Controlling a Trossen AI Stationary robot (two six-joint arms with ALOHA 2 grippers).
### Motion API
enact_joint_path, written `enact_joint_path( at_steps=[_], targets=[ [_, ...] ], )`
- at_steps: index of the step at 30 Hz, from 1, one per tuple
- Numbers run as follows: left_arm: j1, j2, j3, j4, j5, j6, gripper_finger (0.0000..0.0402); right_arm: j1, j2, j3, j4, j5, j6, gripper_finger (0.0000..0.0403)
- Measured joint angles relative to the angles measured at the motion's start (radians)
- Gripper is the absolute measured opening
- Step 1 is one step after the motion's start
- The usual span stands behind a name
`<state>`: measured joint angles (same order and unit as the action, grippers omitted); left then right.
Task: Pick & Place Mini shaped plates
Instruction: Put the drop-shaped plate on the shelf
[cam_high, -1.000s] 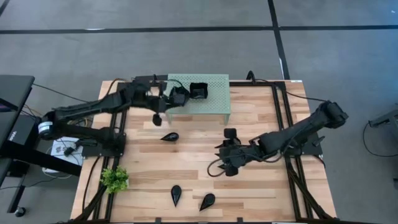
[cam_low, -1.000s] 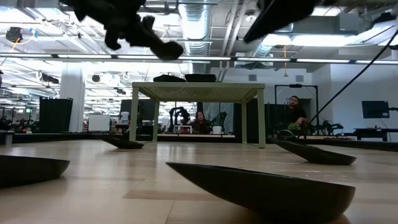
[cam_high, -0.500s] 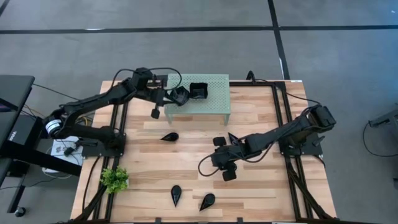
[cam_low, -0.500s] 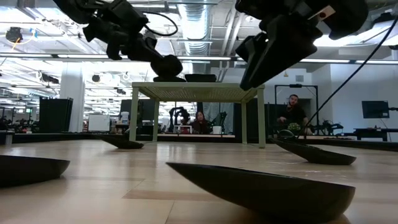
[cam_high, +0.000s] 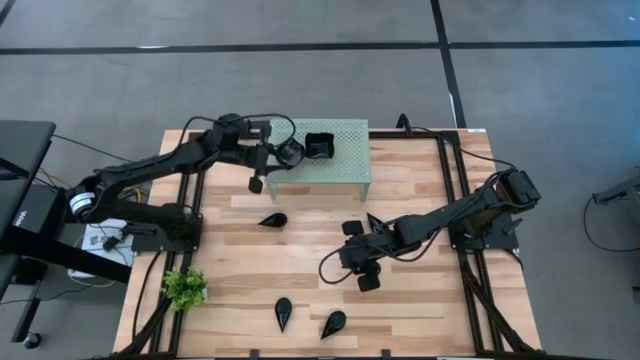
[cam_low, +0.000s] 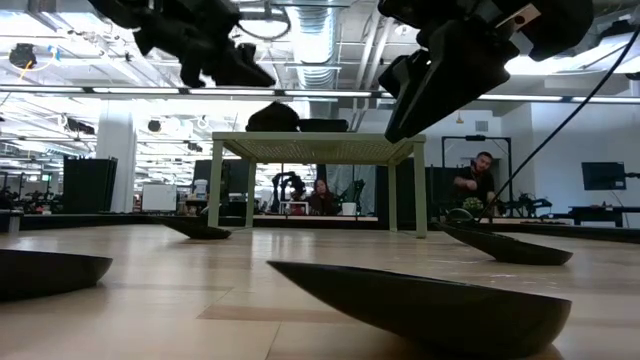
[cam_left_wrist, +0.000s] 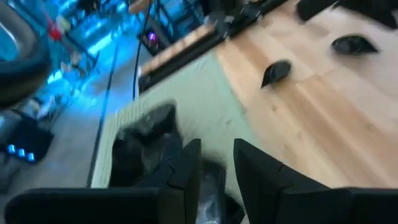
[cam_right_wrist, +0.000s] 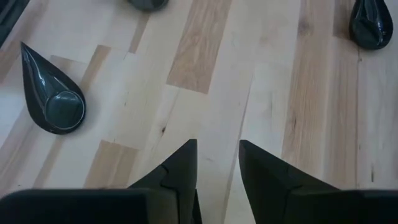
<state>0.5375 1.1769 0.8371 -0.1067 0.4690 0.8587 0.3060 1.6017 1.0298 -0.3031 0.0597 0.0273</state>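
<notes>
Overhead, the left pincer (cam_high: 268, 168) reaches narrowly parted, empty, over the rack (cam_high: 340, 165); right pincer (cam_high: 354, 256) likewise, but over the open tabletop.

Two mini shaped plates (cam_high: 305, 148) are seated on the rack (cam_high: 345, 170) at the table's (cam_high: 420, 310) far edge (four others lie nearer the front edge).
</notes>
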Motion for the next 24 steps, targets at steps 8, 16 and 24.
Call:
enact_joint_path(
  at_steps=[8, 16, 24],
  targets=[
    [-0.092, -0.078, 0.000, -0.001, -0.138, -0.094, 0.0097, 0.001, 0.000, 0.000, 0.000, 0.000, 0.000, 0.0113],
    [-0.275, -0.070, 0.000, -0.045, -0.020, -0.394, 0.0085, -0.007, 0.000, 0.000, 0.029, 0.000, -0.003, 0.0113],
    [-0.554, -0.070, -0.105, -0.044, -0.052, -0.479, 0.0073, -0.057, 0.010, 0.001, 0.228, 0.011, -0.024, 0.0113]
  ],
)
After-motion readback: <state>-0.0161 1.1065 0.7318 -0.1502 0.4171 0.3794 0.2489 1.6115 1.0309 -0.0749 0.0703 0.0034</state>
